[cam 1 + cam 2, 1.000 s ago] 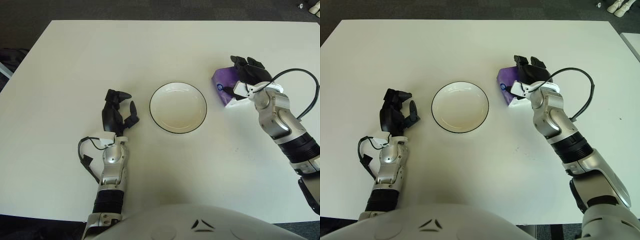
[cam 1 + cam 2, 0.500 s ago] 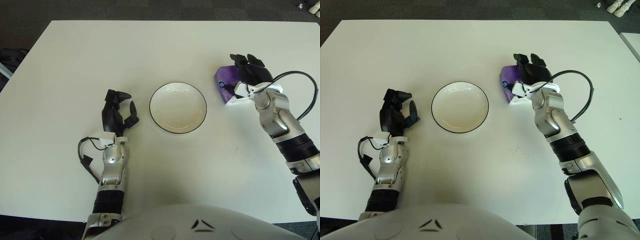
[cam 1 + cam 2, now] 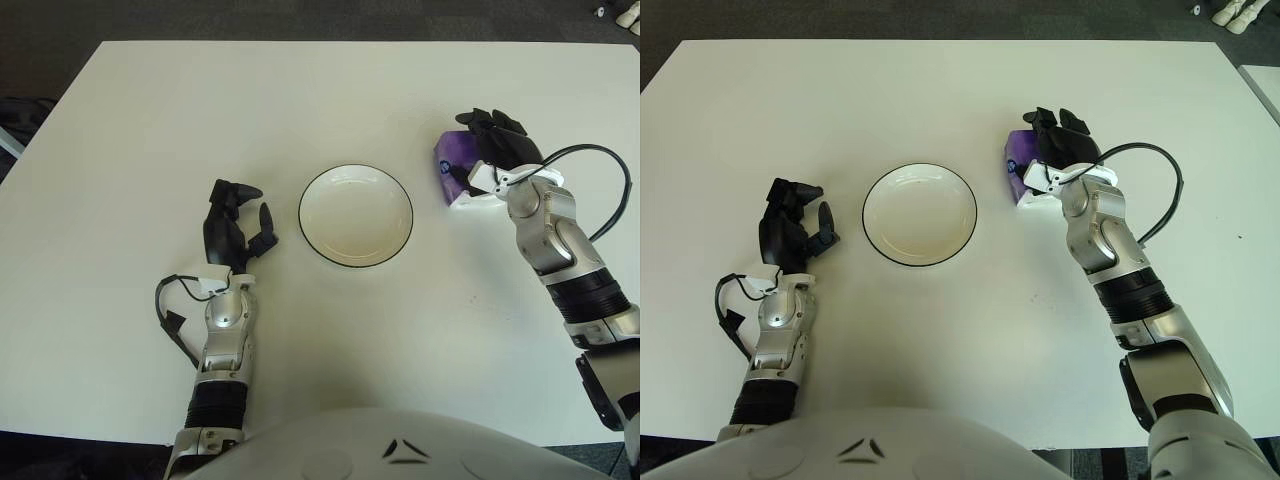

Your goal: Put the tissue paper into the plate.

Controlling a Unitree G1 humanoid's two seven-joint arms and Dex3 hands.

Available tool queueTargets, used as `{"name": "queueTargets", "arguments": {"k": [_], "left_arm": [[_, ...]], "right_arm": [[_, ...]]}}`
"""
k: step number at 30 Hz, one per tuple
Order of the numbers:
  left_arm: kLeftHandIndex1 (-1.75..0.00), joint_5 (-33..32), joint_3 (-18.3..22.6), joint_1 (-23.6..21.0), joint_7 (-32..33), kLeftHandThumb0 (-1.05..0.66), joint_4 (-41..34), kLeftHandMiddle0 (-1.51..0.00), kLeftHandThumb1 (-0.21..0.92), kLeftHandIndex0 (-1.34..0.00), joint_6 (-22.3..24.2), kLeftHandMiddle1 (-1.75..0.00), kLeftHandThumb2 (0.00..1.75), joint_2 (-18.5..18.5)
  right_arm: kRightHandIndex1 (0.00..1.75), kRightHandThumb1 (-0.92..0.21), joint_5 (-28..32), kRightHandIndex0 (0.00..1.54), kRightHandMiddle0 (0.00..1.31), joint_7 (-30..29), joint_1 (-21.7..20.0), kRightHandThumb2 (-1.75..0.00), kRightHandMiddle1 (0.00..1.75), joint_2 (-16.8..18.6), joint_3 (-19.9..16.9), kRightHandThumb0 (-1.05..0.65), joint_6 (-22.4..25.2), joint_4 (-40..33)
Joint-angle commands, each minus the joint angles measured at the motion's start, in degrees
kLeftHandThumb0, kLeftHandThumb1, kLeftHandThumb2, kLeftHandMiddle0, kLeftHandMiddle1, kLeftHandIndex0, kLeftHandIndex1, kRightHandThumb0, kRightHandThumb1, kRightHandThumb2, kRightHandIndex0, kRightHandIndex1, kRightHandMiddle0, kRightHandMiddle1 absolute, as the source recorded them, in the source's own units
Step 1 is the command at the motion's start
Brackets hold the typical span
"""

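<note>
One second has made a small but useful difference: my right robot hand has crept up the bench and a little inward, and it now sits right over the purple tissue paper pack, fingers curled down across it. Only the pack's purple edge on the plate side and a white corner below the wrist show, so I cannot tell whether the fingers have actually clamped it or merely rest on top. The pack has slid slightly away from the plate, so I judge there is contact but no lift yet. The plate lies empty, down and to the inner side of that hand, well apart from the pack. My left robot hand stays parked left of the plate, fingers loosely curled, holding nothing.
</note>
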Motion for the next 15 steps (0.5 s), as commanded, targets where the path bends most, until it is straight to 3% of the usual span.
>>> {"name": "queueTargets", "arguments": {"k": [1,7,15], "left_arm": [[-1.75,0.7,0.2,4.6,0.2,-0.42,3.6,-0.63,0.49,-0.47,2.3,-1.45,1.11,-0.3],[-1.75,0.5,0.3,4.6,0.1,-0.42,3.8,-0.64,0.49,-0.47,2.0,-1.45,1.11,-0.3],[-1.75,0.7,0.3,4.5,0.1,-0.42,4.0,-0.63,0.49,-0.47,1.4,-1.44,1.11,-0.2]], "right_arm": [[0.00,-0.18,0.8,0.00,0.00,2.2,2.9,-1.10,0.71,1.5,-0.1,-0.36,1.7,1.0],[0.00,-0.17,1.3,0.00,0.00,5.2,2.0,-1.10,0.67,2.7,-1.1,-0.39,4.1,0.5],[0.00,-0.22,1.3,0.00,0.00,7.8,0.5,-0.99,0.55,3.0,-2.2,-0.55,5.9,-0.3]]}}
